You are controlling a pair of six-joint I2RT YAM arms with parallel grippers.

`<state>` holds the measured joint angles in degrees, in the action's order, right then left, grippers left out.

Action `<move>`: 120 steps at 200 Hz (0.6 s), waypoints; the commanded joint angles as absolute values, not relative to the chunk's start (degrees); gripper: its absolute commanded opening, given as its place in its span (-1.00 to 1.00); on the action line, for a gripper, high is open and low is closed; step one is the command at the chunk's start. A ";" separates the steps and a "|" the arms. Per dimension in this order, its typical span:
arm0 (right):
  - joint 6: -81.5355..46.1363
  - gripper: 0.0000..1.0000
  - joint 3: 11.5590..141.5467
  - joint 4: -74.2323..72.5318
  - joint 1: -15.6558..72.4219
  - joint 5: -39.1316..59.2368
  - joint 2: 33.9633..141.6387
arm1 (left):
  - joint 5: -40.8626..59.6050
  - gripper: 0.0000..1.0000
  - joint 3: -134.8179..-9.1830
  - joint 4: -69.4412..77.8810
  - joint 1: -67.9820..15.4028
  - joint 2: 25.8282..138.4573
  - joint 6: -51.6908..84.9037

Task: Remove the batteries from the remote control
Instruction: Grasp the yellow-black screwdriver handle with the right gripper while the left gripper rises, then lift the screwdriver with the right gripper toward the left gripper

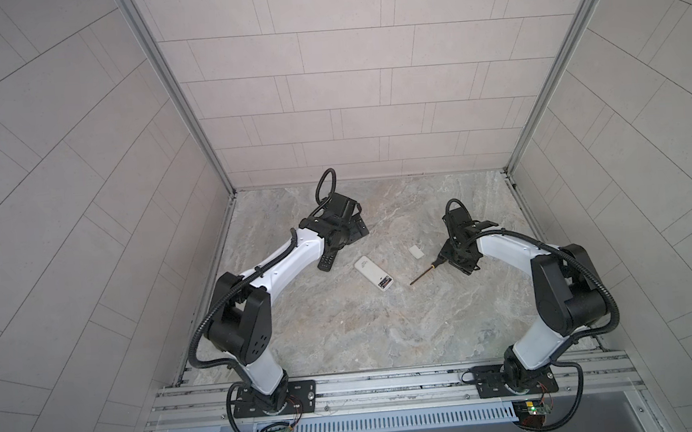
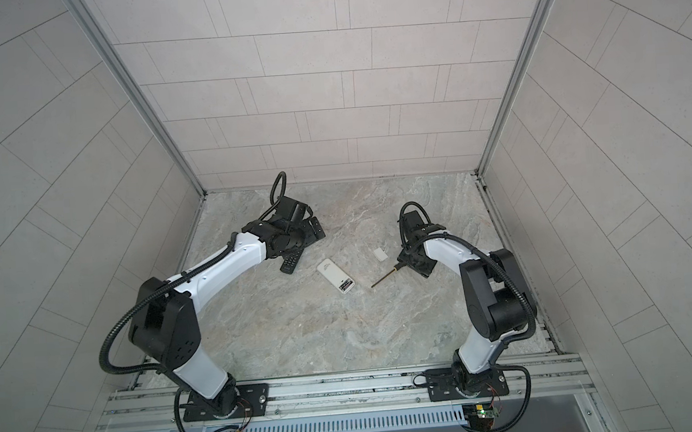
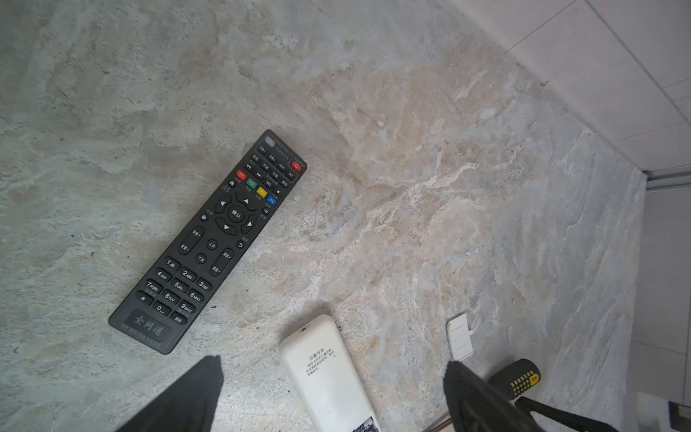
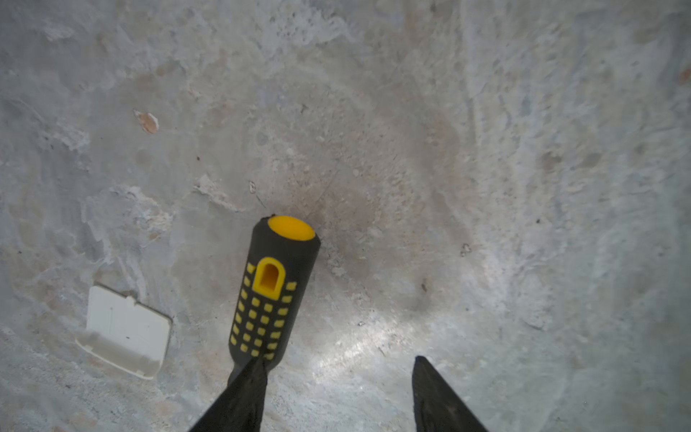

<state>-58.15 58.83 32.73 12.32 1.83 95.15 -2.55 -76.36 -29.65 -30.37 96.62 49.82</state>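
Right gripper: jaws apart beside screwdriver handle, unclamped. Left gripper: wide, empty. Batteries in open bay of white remote, desk centre; likely light, rigid, slick: pry up, pinch across barrel.

A screwdriver lies beside a white cover on the marble table.
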 commanded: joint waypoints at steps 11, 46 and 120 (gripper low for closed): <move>-60.78 0.22 59.73 31.43 12.40 -0.25 94.35 | -3.70 1.00 -75.74 -32.12 -30.59 95.59 47.29; -61.49 0.16 60.75 29.81 12.38 -0.26 96.53 | -2.69 0.98 -75.40 -31.20 -30.65 96.09 46.37; -62.23 0.02 63.10 28.32 12.42 -0.88 101.80 | -0.86 0.92 -76.00 -30.90 -30.60 97.81 45.37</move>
<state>-60.58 62.04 28.49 12.32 0.78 100.36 -0.93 -75.83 -30.33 -30.41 96.86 46.35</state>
